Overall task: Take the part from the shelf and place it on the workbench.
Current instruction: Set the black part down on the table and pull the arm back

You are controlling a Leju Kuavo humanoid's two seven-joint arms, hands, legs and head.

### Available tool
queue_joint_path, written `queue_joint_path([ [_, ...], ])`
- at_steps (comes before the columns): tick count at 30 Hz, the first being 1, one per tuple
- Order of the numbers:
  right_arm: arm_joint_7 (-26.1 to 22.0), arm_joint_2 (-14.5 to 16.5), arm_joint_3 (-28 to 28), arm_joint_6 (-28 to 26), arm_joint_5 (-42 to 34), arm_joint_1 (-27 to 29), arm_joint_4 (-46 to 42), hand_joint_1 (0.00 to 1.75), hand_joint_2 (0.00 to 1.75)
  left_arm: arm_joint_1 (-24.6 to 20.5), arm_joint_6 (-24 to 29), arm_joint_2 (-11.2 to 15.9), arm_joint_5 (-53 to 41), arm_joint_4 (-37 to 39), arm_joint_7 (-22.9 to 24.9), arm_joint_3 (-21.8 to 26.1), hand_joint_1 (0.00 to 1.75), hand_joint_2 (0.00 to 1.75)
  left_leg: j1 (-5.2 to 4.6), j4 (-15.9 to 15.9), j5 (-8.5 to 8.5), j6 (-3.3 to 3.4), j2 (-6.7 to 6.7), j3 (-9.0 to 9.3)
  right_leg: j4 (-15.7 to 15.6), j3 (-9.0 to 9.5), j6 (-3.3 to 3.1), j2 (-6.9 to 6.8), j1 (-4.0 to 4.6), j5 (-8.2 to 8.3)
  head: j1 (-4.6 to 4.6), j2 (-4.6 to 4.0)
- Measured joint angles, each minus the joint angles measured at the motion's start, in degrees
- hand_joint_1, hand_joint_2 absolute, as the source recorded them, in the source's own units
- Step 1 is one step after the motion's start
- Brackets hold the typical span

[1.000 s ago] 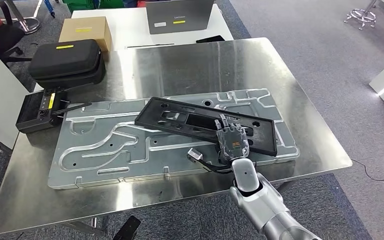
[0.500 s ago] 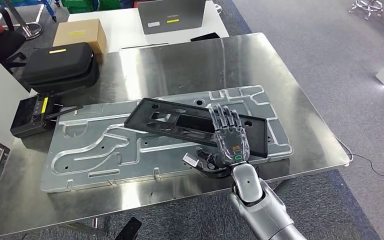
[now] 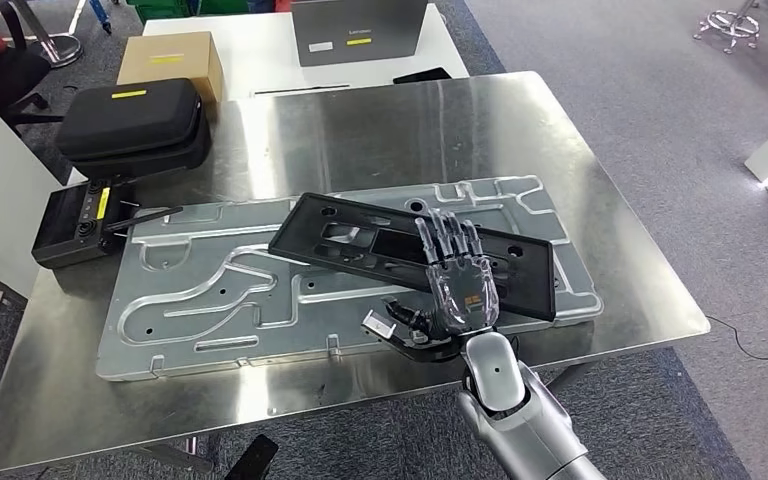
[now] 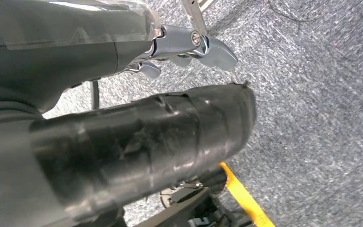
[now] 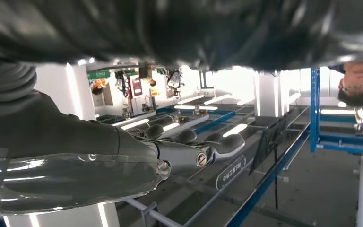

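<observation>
Head view: black framed part (image 3: 410, 255) lies flat across the big grey metal plate (image 3: 210, 290), which itself sits on the steel worktop (image 3: 360, 130). The part runs at a slant, its near-right end close to the plate's right edge, nothing propping it. Right hand (image 3: 457, 280) is raised over the part's right portion, palm outward, fingers (image 3: 447, 238) straight and spread, holding nothing; whether the heel of the hand touches the part cannot be told from this angle. Right wrist view agrees: fingers (image 5: 194, 142) extended, nothing between them. Left hand (image 4: 189, 47) shows in its wrist view hanging over grey carpet, fingertips loosely curled, apparently with nothing in them, though how far closed I cannot tell. Judgement on progress: the carry and the set-down look done, the part resting on the worktop stack and free of any grip. What seems left is small: draw the right arm clear without dragging the part, and perhaps confirm it sits steady on the ribbed plate. Also on the worktop: black zip case (image 3: 132, 120) at the far left corner, a black device with yellow label (image 3: 75, 225) just beside the plate's left end. Cardboard box (image 3: 170, 60) and laptop (image 3: 358, 28) on the white table behind.
</observation>
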Motion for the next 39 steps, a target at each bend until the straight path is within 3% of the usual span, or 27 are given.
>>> queue_joint_path([
  [2,-0.06,-0.12,0.0,-0.2,0.11,0.36,-0.08,0.0,0.0,0.07,0.01,0.02,0.09,0.0,0.01,-0.01,0.0,0.0,-0.05,0.07,-0.04,0.1,-0.01,-0.04,6.71,-3.31,0.3,0.0,-0.16,-2.42,0.0,0.0],
  [3,-0.13,-0.2,0.0,-0.24,0.25,0.56,-0.15,0.0,0.0,0.11,0.02,0.02,0.18,0.0,0.01,-0.01,0.0,0.0,-0.07,0.13,-0.08,0.1,-0.04,-0.02,7.69,-3.89,0.35,-0.01,-0.23,-2.12,0.0,0.0],
  [4,-0.22,-0.31,0.0,-0.25,0.42,0.69,-0.35,0.0,0.0,0.13,0.03,0.03,0.31,0.0,-0.01,-0.01,0.0,0.0,-0.07,0.22,-0.16,0.06,-0.08,0.01,6.39,-3.37,0.32,-0.01,-0.27,-0.76,0.01,0.0],
  [7,-0.83,-1.01,0.01,-0.26,0.67,0.9,-2.1,0.0,0.0,0.13,0.2,0.03,1.01,0.0,-0.25,-0.01,0.0,0.0,-0.19,0.72,-0.56,-0.36,-0.19,0.03,-4.58,1.68,-0.19,-0.01,-0.17,4.42,0.01,-0.01],
  [9,-2.69,-2.92,0.14,-0.46,-0.94,2.18,-5.54,0.0,0.0,0.21,0.75,0.04,1.99,0.0,-0.63,0.03,0.0,0.0,-0.38,0.94,-0.72,-0.75,-0.24,-0.14,-7.69,2.99,-0.62,-0.02,0.13,4.89,-0.01,0.0],
  [12,-6.52,-7.97,0.02,-2.92,-7.18,7.36,-15.45,0.0,0.0,0.91,2.24,0.16,3.78,0.0,-1.22,0.24,0.0,0.0,-0.36,1.2,-1.23,-1.49,-0.36,-0.27,-8.17,3.36,-1.41,-0.23,0.05,4.96,-0.02,-0.01],
  [13,-7.56,-9.14,-0.48,-4.51,-9.4,9.43,-18.87,0.0,0.0,1.21,2.75,0.24,4.21,0.0,-1.34,0.34,0.0,0.0,-0.3,2.3,-2.17,-1.76,-0.33,-0.64,-8.4,3.56,-1.83,-0.34,-0.09,5.09,-0.02,-0.01],
  [15,-10.57,-9.94,-2.22,-7.64,-13.38,13.7,-25.47,0.0,0.0,1.61,3.76,0.44,4.72,0.0,-1.38,0.54,0.0,0.0,-0.15,7.95,-5.81,-2.23,-0.19,-2.85,-8.6,3.77,-2.45,-0.42,-0.18,5.25,-0.02,0.0],
  [17,-15.95,-8.79,-4.65,-9.25,-17.33,17.93,-31.57,0.0,0.0,1.77,4.66,0.54,5.07,0.0,-1.28,0.78,0.0,0.0,-0.09,15.19,-9.24,-2.53,-0.17,-5.9,-8.49,3.7,-2.68,-0.43,-0.11,5.24,-0.03,0.0],
  [18,-19.1,-7.69,-6.12,-9.48,-19.38,19.78,-34.1,0.0,0.0,1.85,5.01,0.56,5.21,0.0,-1.28,0.93,0.0,0.0,-0.09,16.84,-9.52,-2.59,-0.17,-6.55,-8.44,3.67,-2.71,-0.41,-0.08,5.21,-0.03,0.01],
  [19,-21.82,-6.43,-7.72,-9.6,-21.52,21.35,-36.22,0.0,0.0,1.92,5.31,0.56,5.33,0.0,-1.29,1.11,0.0,0.0,-0.09,16.29,-8.68,-2.56,-0.17,-6.16,-8.4,3.66,-2.72,-0.38,-0.06,5.19,-0.03,0.01],
  [20,-24.0,-5.13,-9.3,-9.65,-23.62,22.68,-38.0,0.0,0.0,1.98,5.55,0.57,5.46,0.0,-1.32,1.27,0.0,0.0,-0.09,13.43,-6.92,-2.43,-0.17,-4.63,-8.36,3.68,-2.71,-0.35,-0.06,5.18,-0.03,0.01],
  [22,-27.48,-2.55,-12.37,-9.78,-28.29,24.92,-41.13,0.0,0.0,1.99,5.99,0.57,5.8,0.0,-1.4,1.48,0.0,0.0,-0.19,5.28,-3.49,-2.01,-0.17,-0.39,-8.17,3.68,-2.51,-0.3,0.05,5.19,-0.03,0.0],
  [23,-29.1,-1.36,-13.64,-9.84,-30.44,25.86,-42.36,0.0,0.0,1.98,6.22,0.57,5.97,0.0,-1.44,1.56,0.0,0.0,-0.29,2.4,-2.54,-1.79,-0.19,1.06,-8.08,3.62,-2.27,-0.27,0.14,5.25,-0.02,0.0],
  [24,-30.72,-0.21,-14.78,-9.89,-32.42,26.7,-43.4,0.0,0.0,2.01,6.48,0.57,6.09,0.0,-1.46,1.65,0.0,0.0,-0.42,0.98,-2.19,-1.59,-0.2,1.72,-8.0,3.55,-1.98,-0.25,0.21,5.36,-0.02,0.0],
  [27,-33.8,2.44,-17.19,-9.91,-35.69,28.7,-45.57,0.0,0.0,2.25,7.02,0.56,6.31,0.0,-1.46,1.95,0.0,0.0,-0.4,0.41,-1.38,-0.75,-0.14,1.49,-7.95,3.35,-0.94,-0.13,0.21,5.59,-0.02,0.0],
  [29,-34.47,3.48,-18.49,-9.91,-36.51,29.56,-46.59,0.0,0.0,2.29,7.2,0.55,6.36,0.0,-1.48,2.04,0.0,0.0,-0.11,-0.13,-0.41,0.11,0.07,0.97,-5.4,2.34,-0.39,-0.01,0.11,2.85,0.04,-0.01],
  [31,-35.08,4.24,-19.56,-9.91,-37.41,30.34,-47.23,0.0,0.0,2.31,7.36,0.56,6.43,0.0,-1.49,2.19,0.0,0.0,-0.12,-0.24,0.35,0.59,0.23,0.05,1.05,0.2,0.01,0.03,-0.13,-2.33,0.08,-0.01],
  [32,-35.35,4.61,-19.97,-9.91,-37.87,30.73,-47.42,0.0,0.0,2.36,7.43,0.57,6.5,0.0,-1.49,2.33,0.0,0.0,-0.16,-0.18,0.7,0.61,0.26,-0.49,4.43,-0.7,0.2,0.02,-0.22,-4.29,0.06,0.0],
  [33,-35.58,4.92,-20.31,-9.91,-38.25,31.11,-47.56,0.0,0.0,2.42,7.5,0.57,6.6,0.0,-1.49,2.5,0.0,0.0,-0.18,-0.08,1.05,0.56,0.29,-1.06,6.52,-0.93,0.35,0.02,-0.28,-5.13,0.07,0.0],
  [34,-35.73,5.18,-20.56,-9.91,-38.51,31.41,-47.66,0.0,0.0,2.48,7.57,0.58,6.73,0.0,-1.51,2.67,0.0,0.0,-0.19,0.08,1.39,0.47,0.3,-1.65,6.7,-0.18,0.43,0.01,-0.34,-4.83,0.06,0.0],
  [35,-35.87,5.42,-20.75,-9.91,-38.77,31.62,-47.76,0.0,0.0,2.53,7.63,0.58,6.86,0.0,-1.55,2.81,0.0,0.0,-0.18,0.28,1.71,0.34,0.3,-2.25,4.82,1.63,0.44,0.0,-0.39,-3.65,0.07,-0.01],
  [37,-36.16,5.83,-20.96,-9.9,-39.58,31.79,-48.03,0.0,0.0,2.59,7.76,0.58,7.08,0.0,-1.67,2.97,0.0,0.0,-0.23,0.82,2.29,-0.08,0.26,-3.32,-3.04,7.19,0.22,0.01,-0.43,-1.31,0.07,0.0],
  [39,-36.5,6.22,-21.03,-9.89,-40.7,32.11,-48.37,0.0,0.0,2.7,7.96,0.59,7.16,0.0,-1.79,3.09,0.0,0.0,-0.32,1.15,2.91,-0.74,0.2,-3.81,-8.35,10.43,-0.33,0.11,-0.14,-0.49,0.07,0.0],
])
